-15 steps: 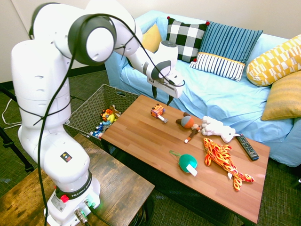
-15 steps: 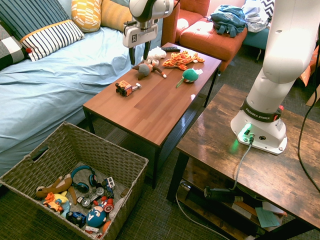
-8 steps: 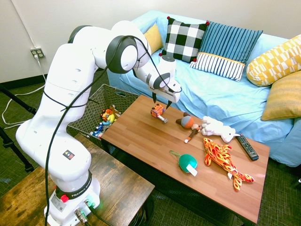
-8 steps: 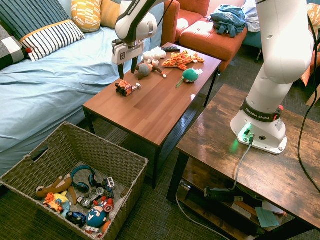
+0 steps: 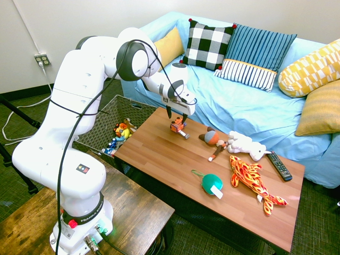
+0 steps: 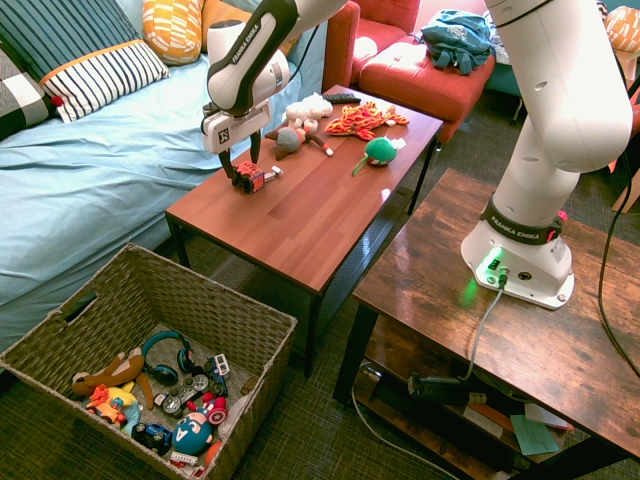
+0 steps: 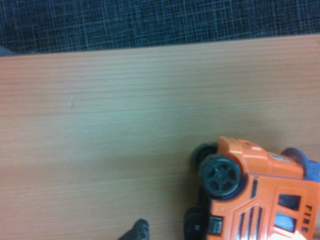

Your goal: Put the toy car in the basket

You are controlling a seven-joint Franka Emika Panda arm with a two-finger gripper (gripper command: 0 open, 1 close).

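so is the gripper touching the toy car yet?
Not yet. In both exterior views the open gripper is still above the toy car on the table.

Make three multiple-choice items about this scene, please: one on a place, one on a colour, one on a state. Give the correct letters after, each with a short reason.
1. Where is the toy car?
A. in the woven basket
B. on the wooden coffee table, near its end closest to the basket
C. on the blue sofa

2. What colour is the ball-shaped toy on the table?
A. green
B. purple
C. black

3. How does the gripper stand?
A. shut on the toy car
B. open, over the toy car
C. open, over the basket

Answers:
1 B: the car lies on the coffee table, apart from the basket on the floor.
2 A: its round body is green, with a white tag.
3 B: the fingers are spread above the car, which rests on the wood.
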